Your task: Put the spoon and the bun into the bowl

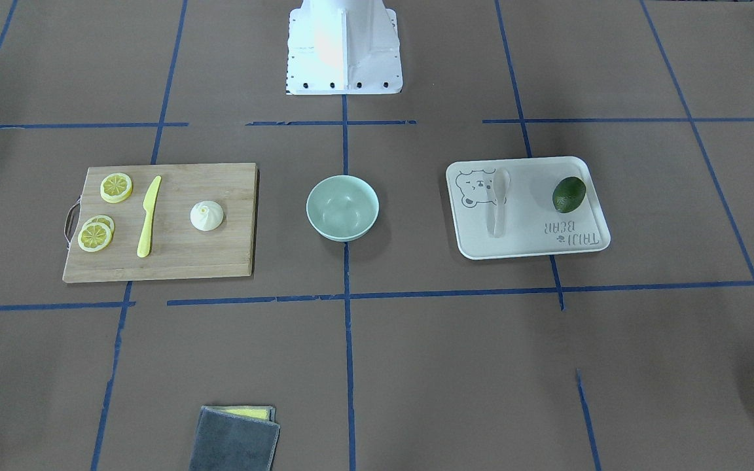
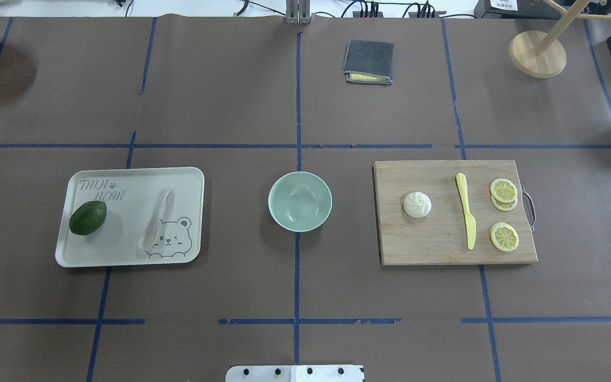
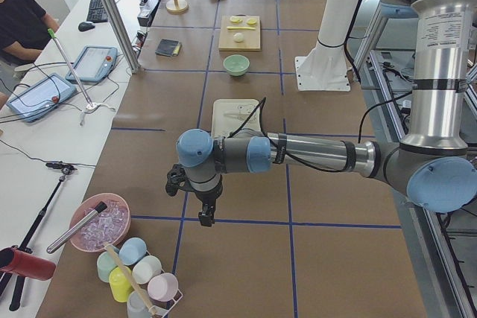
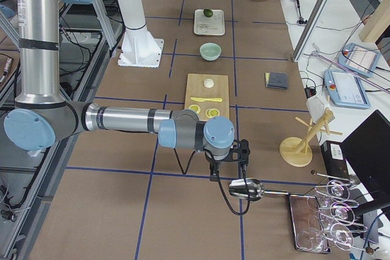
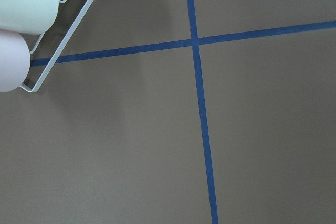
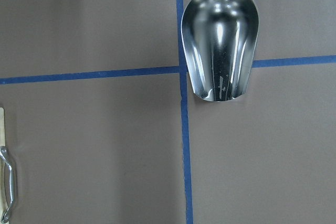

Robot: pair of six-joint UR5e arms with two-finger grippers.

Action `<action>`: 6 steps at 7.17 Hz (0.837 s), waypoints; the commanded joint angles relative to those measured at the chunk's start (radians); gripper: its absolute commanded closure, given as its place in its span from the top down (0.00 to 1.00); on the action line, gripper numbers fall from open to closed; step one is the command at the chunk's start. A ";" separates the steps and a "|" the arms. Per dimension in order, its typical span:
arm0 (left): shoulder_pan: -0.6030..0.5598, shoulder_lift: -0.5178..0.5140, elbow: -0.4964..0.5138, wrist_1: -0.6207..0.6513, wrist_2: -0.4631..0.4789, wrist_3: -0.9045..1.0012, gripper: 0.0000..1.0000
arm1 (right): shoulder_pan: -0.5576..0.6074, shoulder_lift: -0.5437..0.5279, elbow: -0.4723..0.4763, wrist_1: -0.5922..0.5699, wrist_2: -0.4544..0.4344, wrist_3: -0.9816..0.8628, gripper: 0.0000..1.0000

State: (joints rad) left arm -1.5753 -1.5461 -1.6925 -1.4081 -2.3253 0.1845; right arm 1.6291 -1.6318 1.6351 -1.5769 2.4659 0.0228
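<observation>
The mint-green bowl (image 2: 299,201) (image 1: 342,207) stands empty at the table's middle. The off-white spoon (image 2: 156,219) (image 1: 499,201) lies on the white bear tray (image 2: 130,178). The white bun (image 2: 417,205) (image 1: 207,216) sits upright on the wooden cutting board (image 2: 433,244). My left gripper (image 3: 203,214) hangs over bare table far beyond the tray, at the table's left end. My right gripper (image 4: 228,172) hangs beyond the board at the right end, above a metal scoop. Both show only in the side views, and both are open.
An avocado (image 2: 87,217) lies on the tray. A yellow knife (image 2: 466,216) and lemon slices (image 2: 504,236) lie on the board. A grey cloth (image 2: 368,61) lies at the far side. The metal scoop (image 6: 220,45), a cup rack (image 5: 31,19) and a wooden stand (image 2: 537,53) sit at the table's ends.
</observation>
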 commanded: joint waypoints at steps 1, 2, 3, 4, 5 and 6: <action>0.000 -0.002 -0.003 -0.012 -0.006 0.001 1.00 | 0.000 0.003 0.000 0.000 -0.001 0.000 1.00; 0.000 -0.015 -0.034 -0.018 -0.008 -0.005 1.00 | 0.000 0.007 0.000 0.000 -0.001 0.003 1.00; 0.006 -0.031 -0.076 -0.047 -0.008 -0.010 1.00 | 0.000 0.015 0.005 0.000 0.001 0.008 1.00; 0.014 -0.032 -0.096 -0.151 -0.008 -0.011 1.00 | 0.000 0.021 0.005 0.000 -0.001 0.014 1.00; 0.065 -0.034 -0.114 -0.248 -0.008 -0.175 1.00 | -0.002 0.059 0.008 0.000 0.001 0.020 1.00; 0.171 -0.035 -0.171 -0.300 -0.005 -0.385 1.00 | -0.002 0.101 0.002 -0.008 -0.001 0.022 1.00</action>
State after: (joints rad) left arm -1.5028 -1.5788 -1.8098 -1.6217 -2.3325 0.0144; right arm 1.6281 -1.5773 1.6401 -1.5786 2.4659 0.0401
